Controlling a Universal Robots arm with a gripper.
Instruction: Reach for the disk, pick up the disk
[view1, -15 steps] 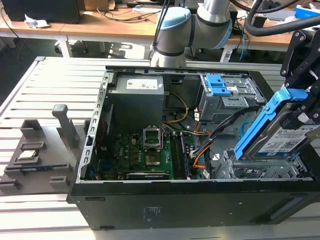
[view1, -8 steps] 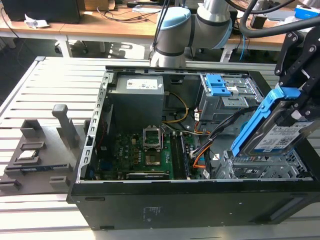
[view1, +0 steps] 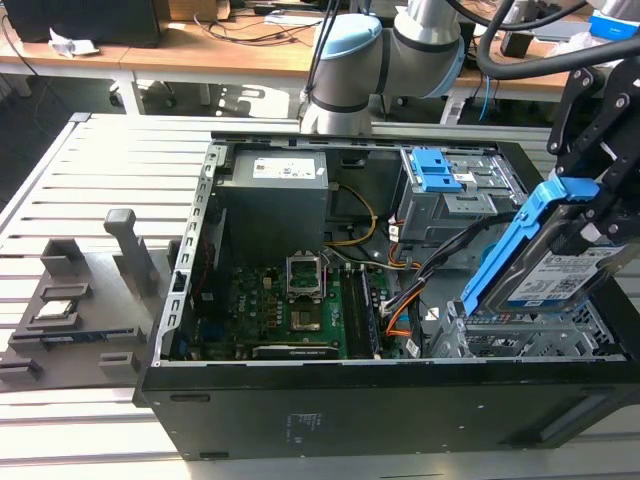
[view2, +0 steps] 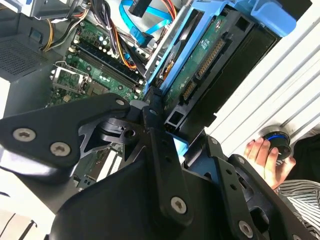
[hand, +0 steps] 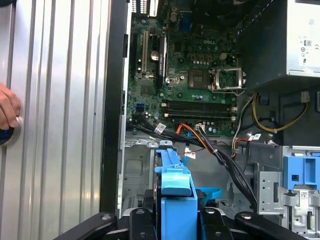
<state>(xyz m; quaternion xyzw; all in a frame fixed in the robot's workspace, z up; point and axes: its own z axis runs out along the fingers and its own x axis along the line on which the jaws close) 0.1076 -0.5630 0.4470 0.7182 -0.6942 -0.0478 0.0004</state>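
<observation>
Gripping the disk (view1: 570, 275) by its blue plastic frame, the black gripper (view1: 590, 205) holds it tilted above the ribbed metal drive cage (view1: 520, 335), at about four o'clock in the open computer case (view1: 300, 410) in the exterior view. Its flat grey face carries a white label. A green circuit board (view1: 290, 310) lies below. A hand (view2: 267, 157) rests on the slatted metal table (view1: 120, 170), apparently on a round knob.
</observation>
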